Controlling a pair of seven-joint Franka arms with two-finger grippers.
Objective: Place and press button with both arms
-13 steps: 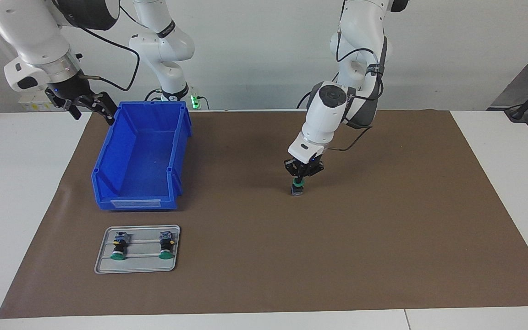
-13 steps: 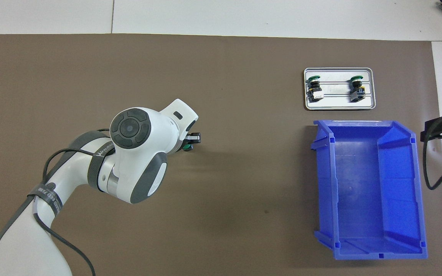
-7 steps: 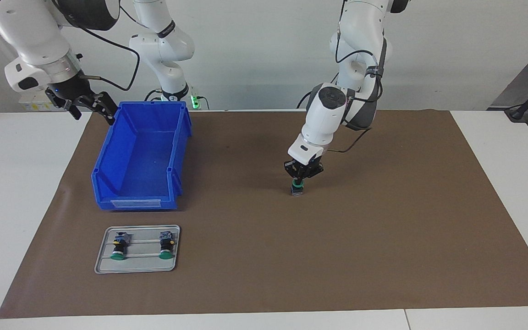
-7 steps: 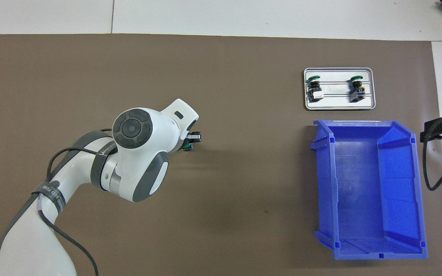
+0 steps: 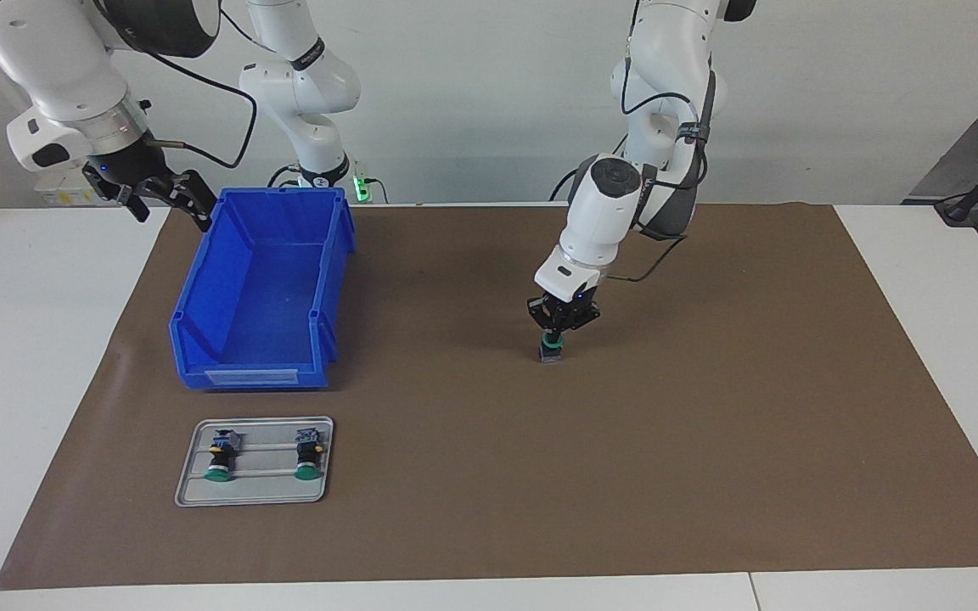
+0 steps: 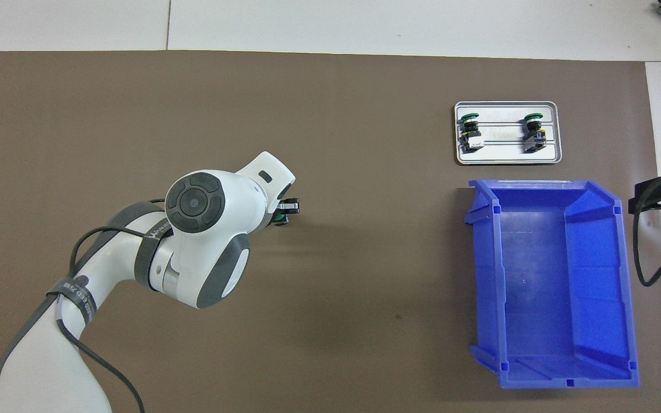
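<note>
On a brown mat (image 5: 710,441) covering a white table, the left gripper (image 5: 552,333) stands closed, fingertips down on the green cap of the button (image 5: 550,350), which sits upright directly beneath it. The right gripper (image 5: 168,197) waits spread wide beside a blue bin (image 5: 261,373), well apart from a tray (image 5: 255,496) bearing two more buttons.

white jointed arms (image 5: 612,212), black cables, seemingly black claws

White table (image 5: 30,356) under brown mat (image 5: 625,475); on it blue bin (image 5: 264,288), metal tray (image 5: 255,492), seemingly upright button (image 5: 550,350).
</note>
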